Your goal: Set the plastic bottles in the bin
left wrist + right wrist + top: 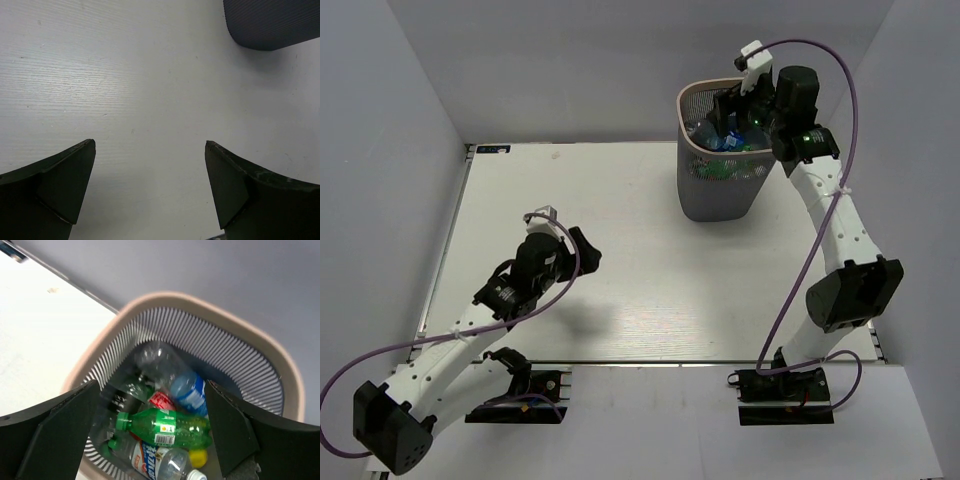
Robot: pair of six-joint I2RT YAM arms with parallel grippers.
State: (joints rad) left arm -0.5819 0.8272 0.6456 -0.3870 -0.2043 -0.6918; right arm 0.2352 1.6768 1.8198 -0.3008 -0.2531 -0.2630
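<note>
The bin point(718, 190) stands at the far right of the table, its pale rim point(165, 301) seen from above in the right wrist view. Several plastic bottles lie inside it: a green one point(167, 427), a clear one with a blue label point(187, 389), a clear one with a white-blue label point(160, 460), a black-labelled one point(120, 399) and a red label point(161, 401). My right gripper point(733, 103) is open and empty above the bin's mouth. My left gripper point(582, 250) is open and empty over bare table at the left; the bin's base point(272, 22) shows in its wrist view.
White table point(620, 230) enclosed by grey walls. A yellow cap point(199, 458) shows low in the bin. No bottle lies on the table in view.
</note>
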